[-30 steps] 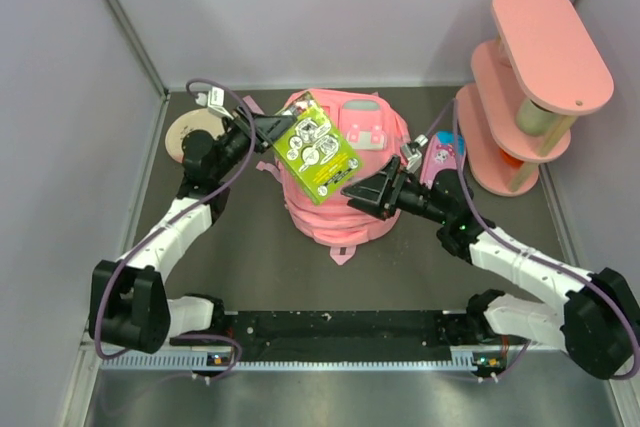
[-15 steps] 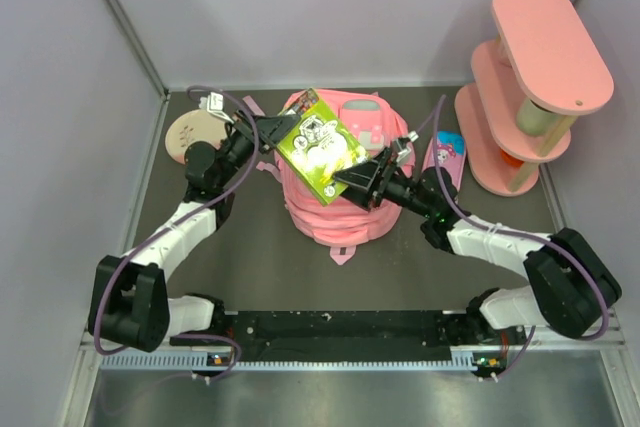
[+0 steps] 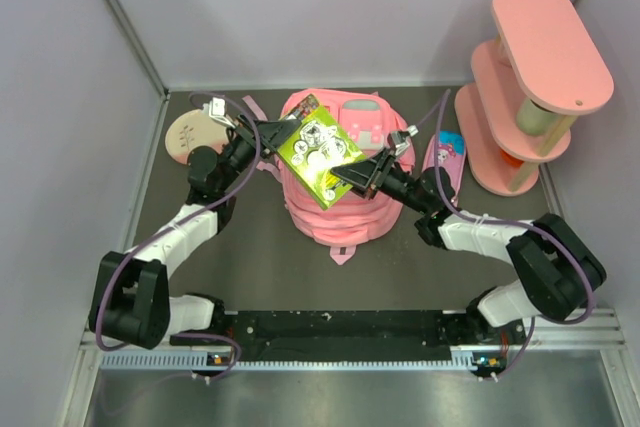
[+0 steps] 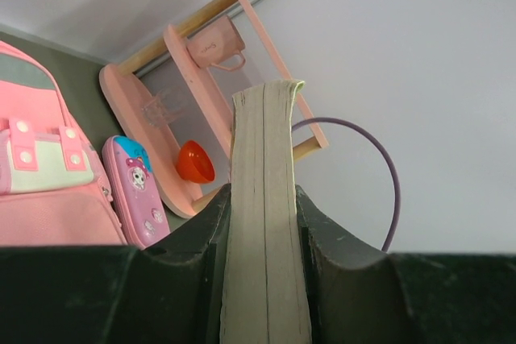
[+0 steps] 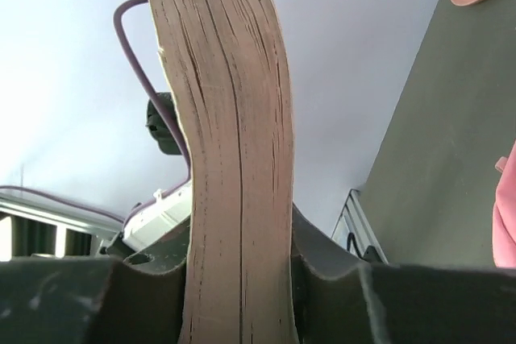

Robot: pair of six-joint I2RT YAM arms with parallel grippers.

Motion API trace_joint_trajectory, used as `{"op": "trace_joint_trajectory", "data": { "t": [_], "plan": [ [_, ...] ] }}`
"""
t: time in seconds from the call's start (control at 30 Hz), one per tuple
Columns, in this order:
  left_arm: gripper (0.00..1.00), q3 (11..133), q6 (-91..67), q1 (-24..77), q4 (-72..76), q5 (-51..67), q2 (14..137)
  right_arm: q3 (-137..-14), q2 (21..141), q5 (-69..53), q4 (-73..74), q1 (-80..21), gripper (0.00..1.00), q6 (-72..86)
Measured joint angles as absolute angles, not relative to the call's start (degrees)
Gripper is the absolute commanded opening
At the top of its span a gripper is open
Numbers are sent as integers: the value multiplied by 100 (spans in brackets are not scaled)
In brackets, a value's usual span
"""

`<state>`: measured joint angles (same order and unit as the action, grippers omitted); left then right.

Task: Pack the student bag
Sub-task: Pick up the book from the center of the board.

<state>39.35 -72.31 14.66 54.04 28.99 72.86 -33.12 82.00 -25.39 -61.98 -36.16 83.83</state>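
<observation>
The student bag (image 3: 340, 215), a pink backpack, lies flat in the middle of the dark table. A thick book with a green cover (image 3: 316, 152) hangs above its top part. My left gripper (image 3: 277, 135) is shut on the book's left edge, and in the left wrist view both jaws press the page block (image 4: 264, 159). My right gripper (image 3: 352, 175) is shut on the book's lower right corner; in the right wrist view the pages (image 5: 234, 118) fill the gap between the jaws. A strip of the bag (image 4: 40, 199) shows under the left wrist.
A pink cartoon pencil case (image 3: 445, 155) lies right of the bag. A pink tiered shelf (image 3: 530, 77) stands at the back right, with an orange bowl (image 4: 193, 163) and a pink cup (image 4: 214, 42) on it. A round beige disc (image 3: 190, 132) lies back left. Grey walls enclose the table.
My right gripper has moved left to the book's lower right corner and shut on it. The left gripper has kept its hold while the book shifted slightly.
</observation>
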Motion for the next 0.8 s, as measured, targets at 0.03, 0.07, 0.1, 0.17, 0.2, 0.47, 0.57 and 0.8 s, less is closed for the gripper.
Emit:
{"op": "trace_joint_trajectory", "data": {
  "t": [0.03,0.07,0.1,0.17,0.2,0.47,0.57,0.8],
  "plan": [
    [0,3927,-7234,1463,5400,2882,7301,-3312,8202,-2545,-6254,-3616,2,8412],
    [0,3922,-7247,1461,5404,2880,7317,-3310,8202,-2545,-6254,-3616,0,8405],
    [0,3920,-7242,1461,5404,2882,7328,-3304,8204,-2536,-6252,-3614,0,8403],
    [25,3920,-7234,1461,5400,2882,7343,-3299,8197,-2519,-6233,-3614,0,8366],
    [37,3920,-7225,1461,5393,2884,7345,-3299,8180,-2510,-6189,-3616,0,8340],
    [93,4154,-6368,1474,4141,3059,7275,-3293,7043,-1966,-4198,-3627,0,7498],
    [98,4427,-5564,1472,2906,3013,7057,-3284,6263,-1404,-2880,-3625,0,7013],
    [98,4681,-3758,1542,681,2486,6420,-3299,4268,469,106,-3559,0,5953]
  ]
}}
